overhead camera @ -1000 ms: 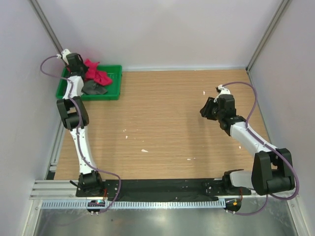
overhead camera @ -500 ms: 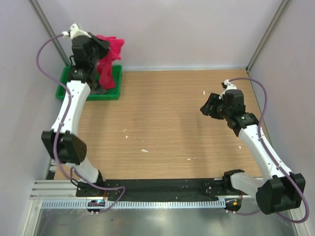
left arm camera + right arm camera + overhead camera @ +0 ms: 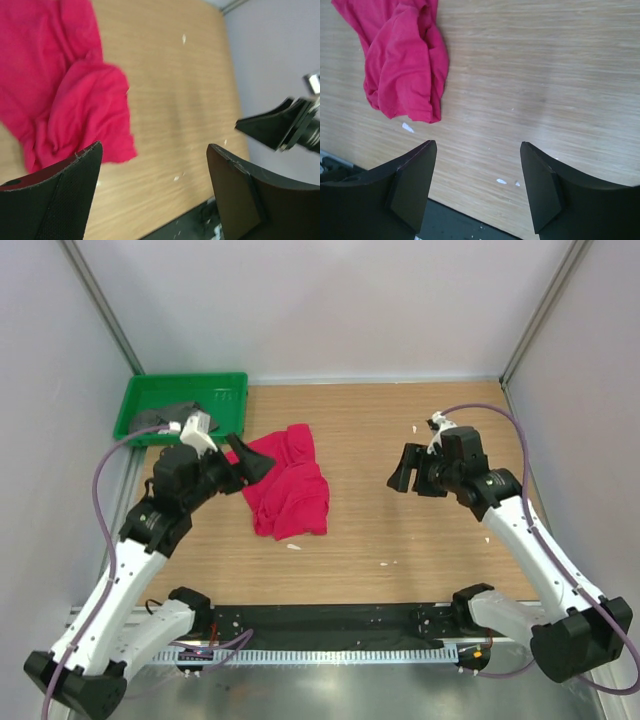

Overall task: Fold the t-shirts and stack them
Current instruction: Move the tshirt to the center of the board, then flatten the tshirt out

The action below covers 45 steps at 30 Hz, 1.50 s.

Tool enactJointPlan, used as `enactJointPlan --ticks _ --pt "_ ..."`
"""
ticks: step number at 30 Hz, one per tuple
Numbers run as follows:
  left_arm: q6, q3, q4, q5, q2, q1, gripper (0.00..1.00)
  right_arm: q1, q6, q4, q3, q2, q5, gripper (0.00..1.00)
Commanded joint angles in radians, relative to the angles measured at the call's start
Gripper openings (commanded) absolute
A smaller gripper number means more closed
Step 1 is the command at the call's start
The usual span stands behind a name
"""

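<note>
the red t-shirt (image 3: 290,485) is plain crimson, the grey t-shirt (image 3: 160,418) dark, the tray (image 3: 225,402) green.

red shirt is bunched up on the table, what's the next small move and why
Probably lower the left gripper onto the left edge of the red shirt to start spreading it flat. The shirt lies crumpled, both grippers are open and empty, and the left gripper is high above the cloth while the right gripper hangs well clear.

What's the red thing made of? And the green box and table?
The red t-shirt looks like soft matte cloth, crumpled in folds. The green tray seems hard plastic, with a smooth, stiff rim. The table looks like wood, or a wood-look sheet: brown with fine grain lines.
</note>
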Motion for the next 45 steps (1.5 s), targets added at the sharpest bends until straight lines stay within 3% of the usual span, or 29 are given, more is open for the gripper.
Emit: enactJointPlan --ticks 1,6,10,11,15,24,30,34,39,45 --pt "0.063 -0.070 -0.132 0.083 -0.125 -0.012 0.85 0.075 0.025 -0.019 -0.009 0.006 -0.022 0.74" --pt "0.064 -0.162 -0.209 0.141 -0.107 -0.021 0.81 0.167 0.115 0.155 -0.116 0.087 -0.048 0.70" --pt "0.028 -0.235 -0.258 0.029 -0.053 -0.044 0.74 0.315 0.187 0.361 -0.130 0.265 -0.073 0.64" --pt "0.021 -0.255 -0.247 0.031 -0.047 -0.044 0.70 0.332 0.192 0.396 -0.128 0.303 -0.074 0.62" --pt "-0.070 -0.372 -0.120 0.135 0.034 -0.046 0.68 0.362 0.217 0.524 -0.101 0.479 -0.084 0.53" --pt "-0.157 -0.447 0.101 0.166 0.217 -0.047 0.68 0.363 0.189 0.555 -0.036 0.610 -0.157 0.51" --pt "-0.177 -0.438 0.213 0.175 0.352 -0.047 0.63 0.363 0.218 0.582 -0.049 0.612 -0.176 0.49" --pt "-0.157 -0.407 0.218 0.170 0.438 -0.047 0.56 0.363 0.224 0.579 -0.049 0.596 -0.180 0.50" --pt "-0.150 -0.390 0.228 0.158 0.478 -0.047 0.46 0.363 0.249 0.575 -0.050 0.580 -0.179 0.58" --pt "-0.134 -0.366 0.227 0.166 0.510 -0.049 0.27 0.365 0.276 0.601 -0.062 0.618 -0.203 0.54"
